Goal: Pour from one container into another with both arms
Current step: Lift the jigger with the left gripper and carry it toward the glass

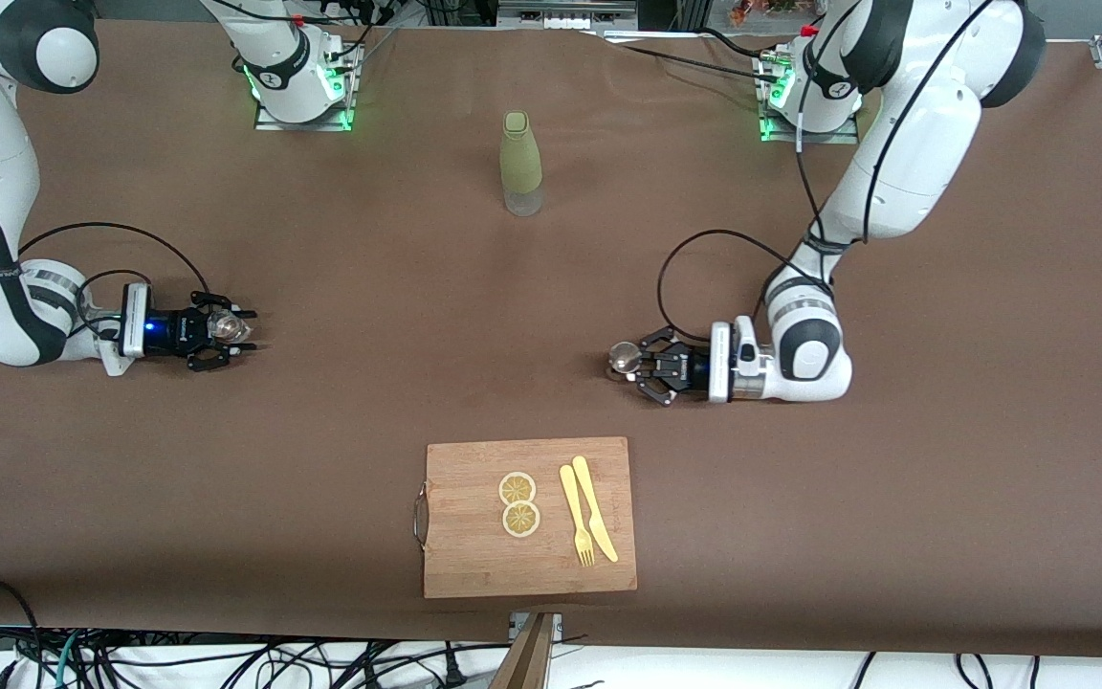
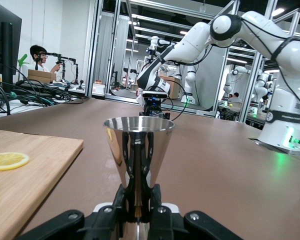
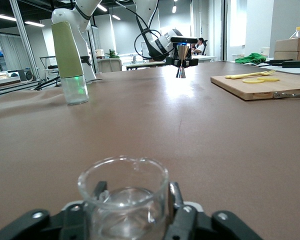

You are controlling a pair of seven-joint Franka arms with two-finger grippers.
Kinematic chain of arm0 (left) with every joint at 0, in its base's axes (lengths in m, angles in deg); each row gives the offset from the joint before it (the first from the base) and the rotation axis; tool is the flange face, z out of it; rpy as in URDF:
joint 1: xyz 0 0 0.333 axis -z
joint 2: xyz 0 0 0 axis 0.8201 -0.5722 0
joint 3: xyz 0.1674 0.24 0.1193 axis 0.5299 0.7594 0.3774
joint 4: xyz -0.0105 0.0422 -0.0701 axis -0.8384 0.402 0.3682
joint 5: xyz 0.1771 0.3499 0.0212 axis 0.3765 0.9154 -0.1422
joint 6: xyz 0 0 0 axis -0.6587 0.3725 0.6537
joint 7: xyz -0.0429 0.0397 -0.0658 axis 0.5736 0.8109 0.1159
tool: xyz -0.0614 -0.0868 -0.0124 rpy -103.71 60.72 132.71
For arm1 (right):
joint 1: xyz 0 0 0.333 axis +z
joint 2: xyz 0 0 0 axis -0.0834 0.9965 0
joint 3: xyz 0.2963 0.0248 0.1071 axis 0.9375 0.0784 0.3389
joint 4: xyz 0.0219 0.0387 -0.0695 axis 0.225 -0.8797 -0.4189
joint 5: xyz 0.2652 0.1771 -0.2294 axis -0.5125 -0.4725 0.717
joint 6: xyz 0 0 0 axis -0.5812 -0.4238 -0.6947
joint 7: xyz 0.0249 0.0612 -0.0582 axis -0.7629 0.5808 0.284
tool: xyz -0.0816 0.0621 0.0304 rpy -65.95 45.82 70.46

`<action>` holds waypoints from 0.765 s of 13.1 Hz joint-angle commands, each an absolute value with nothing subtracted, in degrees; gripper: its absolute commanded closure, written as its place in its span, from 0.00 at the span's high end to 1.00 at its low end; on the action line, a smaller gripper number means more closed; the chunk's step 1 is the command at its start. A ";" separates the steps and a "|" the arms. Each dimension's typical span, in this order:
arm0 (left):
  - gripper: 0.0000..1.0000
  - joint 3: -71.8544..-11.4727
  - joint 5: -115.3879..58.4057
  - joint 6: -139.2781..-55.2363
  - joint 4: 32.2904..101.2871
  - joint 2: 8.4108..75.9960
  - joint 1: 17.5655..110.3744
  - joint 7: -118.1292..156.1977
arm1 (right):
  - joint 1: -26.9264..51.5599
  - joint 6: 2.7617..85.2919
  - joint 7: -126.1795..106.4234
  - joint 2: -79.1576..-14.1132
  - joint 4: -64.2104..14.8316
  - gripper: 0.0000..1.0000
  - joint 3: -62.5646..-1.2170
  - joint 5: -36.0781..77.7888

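The left gripper [image 1: 629, 365] sits low at the table [image 1: 369, 316] near the middle, its fingers [image 2: 124, 197] pressed together on the narrow waist of the jigger [image 1: 622, 357]. The jigger stands upright in the grip, its upper cone open at the top; in the left wrist view [image 2: 138, 150] the polished cone rises directly above the clamping fingers.

The right gripper [image 1: 235, 332] sits low at the table toward the right arm's end, with the glass cup [image 1: 223, 326] standing upright between its fingers [image 3: 175, 195]. In the right wrist view the cup [image 3: 123, 197] fills the gap between the two fingers, which stand close at its sides (whether they actually press on the glass cannot be told from the views).

The two containers are well apart, the jigger near the middle of the table and the cup toward the right arm's end.

The olive-green bottle [image 1: 520, 163] stands upright between the two arm bases, farther from the front camera than both grippers. The wooden cutting board [image 1: 529, 565] lies nearer to the front camera than both grippers, roughly midway between the two ends. On it rest two lemon slices [image 1: 518, 503], touching each other, and just beside them a yellow fork [image 1: 576, 517] and a yellow knife [image 1: 594, 507] lying side by side. A metal handle [image 1: 420, 515] is fitted to the board's edge toward the right arm's end.
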State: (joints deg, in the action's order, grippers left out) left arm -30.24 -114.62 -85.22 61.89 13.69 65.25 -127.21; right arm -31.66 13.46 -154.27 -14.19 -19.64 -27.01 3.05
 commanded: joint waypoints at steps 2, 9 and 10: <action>0.00 -33.35 -117.14 -93.02 60.25 14.21 67.92 -127.52 | -32.03 12.61 -155.49 -14.20 -20.33 0.46 -26.71 2.07; 0.00 -34.06 -120.22 -95.22 56.64 11.40 72.58 -125.14 | -31.94 11.46 -155.32 -14.20 -20.33 0.27 -26.71 2.07; 0.00 -34.06 -120.22 -95.75 56.20 11.40 73.02 -125.05 | -31.94 11.46 -155.05 -14.29 -20.33 0.27 -26.71 2.07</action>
State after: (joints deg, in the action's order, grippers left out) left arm -34.00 -118.42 -93.79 58.62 12.53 72.04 -124.31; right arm -31.66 12.33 -154.46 -14.18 -19.73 -26.99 3.04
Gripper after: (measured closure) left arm 0.793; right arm 0.722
